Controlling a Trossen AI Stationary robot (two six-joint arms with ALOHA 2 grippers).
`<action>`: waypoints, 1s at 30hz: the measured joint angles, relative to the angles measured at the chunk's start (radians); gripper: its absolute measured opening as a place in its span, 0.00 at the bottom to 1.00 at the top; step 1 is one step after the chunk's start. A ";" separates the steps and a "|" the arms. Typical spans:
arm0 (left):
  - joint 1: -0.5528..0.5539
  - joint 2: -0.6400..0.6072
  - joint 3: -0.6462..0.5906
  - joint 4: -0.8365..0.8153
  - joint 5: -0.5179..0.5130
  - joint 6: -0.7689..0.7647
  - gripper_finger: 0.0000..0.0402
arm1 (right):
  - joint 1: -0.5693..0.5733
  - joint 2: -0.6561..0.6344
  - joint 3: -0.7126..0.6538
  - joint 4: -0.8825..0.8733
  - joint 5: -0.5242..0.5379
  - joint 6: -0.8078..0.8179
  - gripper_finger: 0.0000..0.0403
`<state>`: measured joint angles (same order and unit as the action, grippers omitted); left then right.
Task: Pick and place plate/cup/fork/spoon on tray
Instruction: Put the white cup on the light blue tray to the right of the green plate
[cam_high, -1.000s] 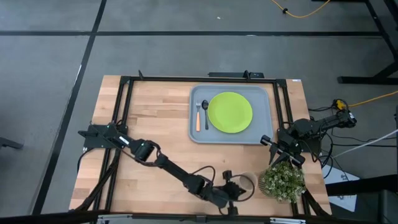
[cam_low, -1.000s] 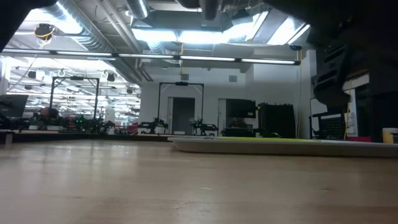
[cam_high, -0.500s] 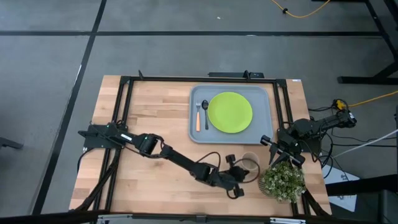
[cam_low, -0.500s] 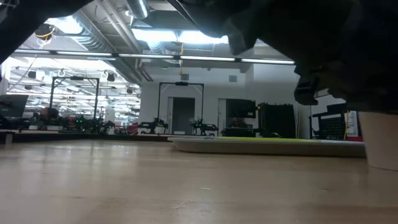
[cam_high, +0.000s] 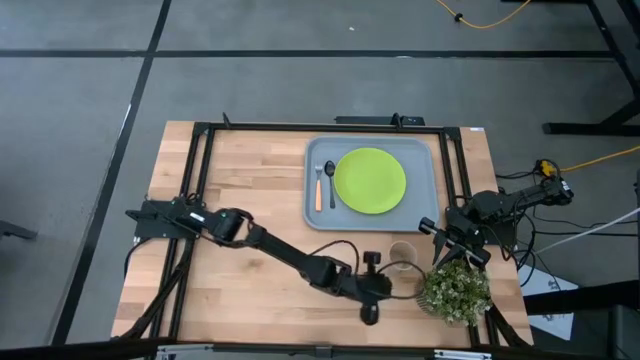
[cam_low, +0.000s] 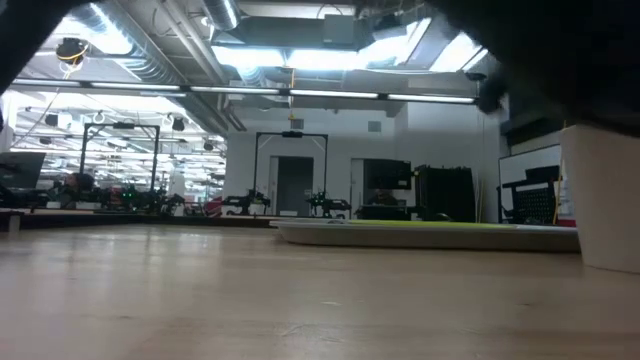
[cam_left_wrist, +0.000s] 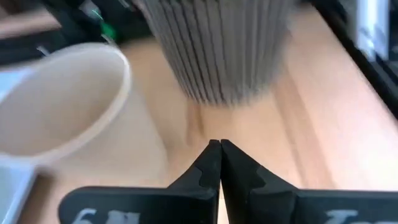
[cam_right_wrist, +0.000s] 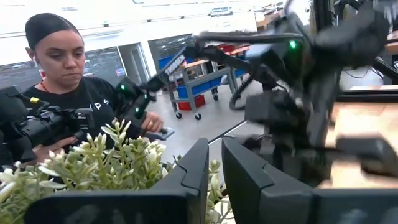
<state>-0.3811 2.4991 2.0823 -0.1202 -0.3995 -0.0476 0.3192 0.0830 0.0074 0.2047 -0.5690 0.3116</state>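
Note:
The lime-green plate (cam_high: 370, 180), the orange-handled fork (cam_high: 319, 186) and the dark spoon (cam_high: 331, 184) lie on the grey-blue tray (cam_high: 425, 215) at the far right. The tan cup (cam_high: 402, 254) stands upright on the table just near of the tray; it also shows in the low view (cam_low: 603, 200). My left gripper (cam_high: 388, 279) is shut, low over the table beside the cup (cam_left_wrist: 56, 106). Its tips (cam_left_wrist: 219, 148) point between the cup and the plant's pot and touch nothing. My right gripper (cam_high: 438, 233) waits at the right edge, with a narrow gap between its fingers (cam_right_wrist: 199, 168).
A bushy potted plant (cam_high: 455, 290) in a ribbed grey pot (cam_left_wrist: 224, 50) stands at the near right corner, close to the cup and my left gripper. A person with black control arms stands off the table's near side. Bare wood lies left of the tray.
The cup has moved from close to the table's near edge toward the far edge, and now stands upright just short of the tray. My left gripper and forearm have gone the same way, toward the far edge.

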 joint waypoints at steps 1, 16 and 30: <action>-0.002 -0.029 0.000 -0.077 0.043 0.000 0.00 | 0.000 0.000 0.000 0.000 0.000 0.000 0.13; 0.014 -0.373 -0.125 -1.160 0.277 0.031 0.00 | 0.000 0.000 0.000 0.022 0.124 -0.008 0.13; 0.094 -1.055 -1.241 -0.361 0.278 -0.101 0.00 | -0.002 0.000 0.000 0.064 0.290 -0.195 0.13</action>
<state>-0.2870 1.4439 0.8417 -0.4813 -0.1214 -0.1482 0.3176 0.0826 0.0074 0.2690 -0.2788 0.1168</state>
